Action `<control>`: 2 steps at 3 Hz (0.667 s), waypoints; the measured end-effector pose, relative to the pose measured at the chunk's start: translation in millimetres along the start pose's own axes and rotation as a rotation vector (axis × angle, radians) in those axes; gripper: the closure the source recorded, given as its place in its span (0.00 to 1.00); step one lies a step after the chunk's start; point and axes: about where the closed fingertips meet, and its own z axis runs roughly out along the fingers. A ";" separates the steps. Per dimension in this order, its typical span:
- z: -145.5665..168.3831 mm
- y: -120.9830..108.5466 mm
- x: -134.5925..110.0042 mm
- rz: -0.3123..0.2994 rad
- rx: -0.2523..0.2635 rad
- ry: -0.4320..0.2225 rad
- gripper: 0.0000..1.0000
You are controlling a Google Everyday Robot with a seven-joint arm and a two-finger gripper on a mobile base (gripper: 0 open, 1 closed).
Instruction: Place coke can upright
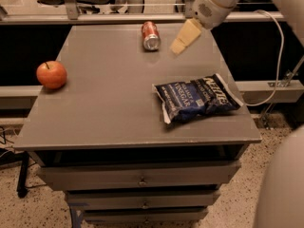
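Grey metal drawers (140, 179) front the scene, under a grey tabletop (104, 118). On it, nearest the camera, lies a blue Kettle chip bag (197, 99), flat and crumpled, toward the right edge. A red apple (51, 74) sits well apart at the left edge. Farther back the red coke can (151, 35) lies on its side near the far edge, its silver end facing the viewer. Just to its right, raised and apart from it, hangs the robot's beige gripper (179, 42), empty (whether it is spread or closed cannot be told).

The step in hand looks like the reach. To do it well, the gripper should probably come down across the can's round body, not along it. The grasp should be square, so that the can does not roll sideways, and the lift should clear the top before the can is tipped onto its base.

The arm (213, 4) is cut off at the top of the frame. A pale blurred shape (285, 184) at lower right is too cropped to name. The can's far end is hidden.
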 end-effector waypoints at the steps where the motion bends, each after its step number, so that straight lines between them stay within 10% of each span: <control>1: 12.8 -20.0 -32.4 0.160 0.065 -0.045 0.00; 2: 15.0 -19.4 -33.9 0.225 0.063 -0.048 0.00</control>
